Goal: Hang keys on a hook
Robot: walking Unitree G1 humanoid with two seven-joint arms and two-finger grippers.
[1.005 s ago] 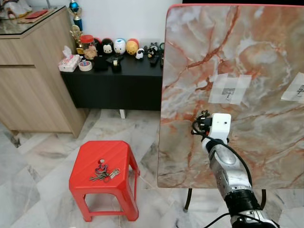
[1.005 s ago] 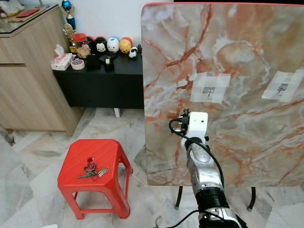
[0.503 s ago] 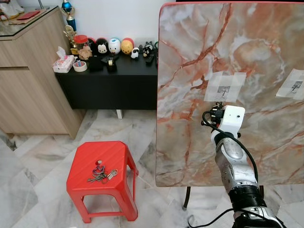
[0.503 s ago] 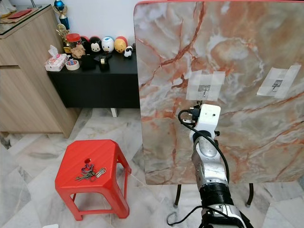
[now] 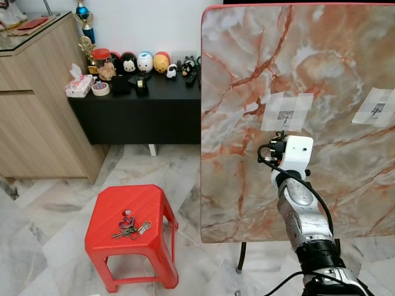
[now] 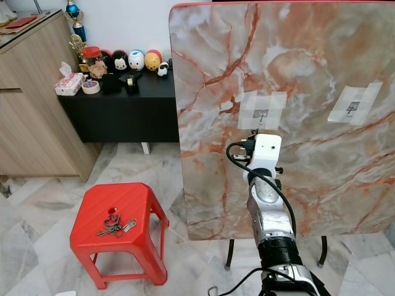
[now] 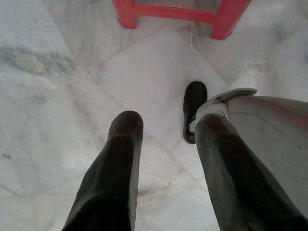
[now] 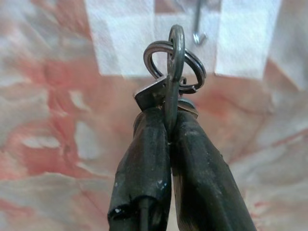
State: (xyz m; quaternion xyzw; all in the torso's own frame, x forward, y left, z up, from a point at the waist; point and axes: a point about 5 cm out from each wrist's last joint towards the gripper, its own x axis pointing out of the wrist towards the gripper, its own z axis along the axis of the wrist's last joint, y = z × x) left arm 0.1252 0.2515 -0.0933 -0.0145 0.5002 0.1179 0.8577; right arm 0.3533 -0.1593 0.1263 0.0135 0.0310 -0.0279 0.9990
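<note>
My right gripper [image 8: 168, 115] is shut on a bunch of keys, and their metal rings [image 8: 175, 60] stick up past its fingertips. The rings sit just below a small metal hook [image 8: 197, 24] fixed under clear tape on the upright marble board [image 5: 247, 74]. In the eye views the right arm is raised before the board, its white wrist block [image 5: 295, 154] right under the taped hook [image 5: 286, 114]. A second taped hook [image 5: 374, 108] sits further right. Another key bunch [image 5: 129, 227] lies on a red stool [image 5: 108, 209]. My left gripper [image 7: 166, 125] hangs open over the floor.
A black low table [image 5: 136, 105] with toy figures, a tape roll and a tissue box stands against the wall. A wooden cabinet [image 5: 37, 111] is at the left. The board stands on thin black legs [image 5: 241, 256]. A black wheel [image 7: 194, 108] shows on the marble floor.
The camera has shifted a little. My right arm has risen and moved in under the taped hook, still carrying the keys. The stool and its keys lie as before.
</note>
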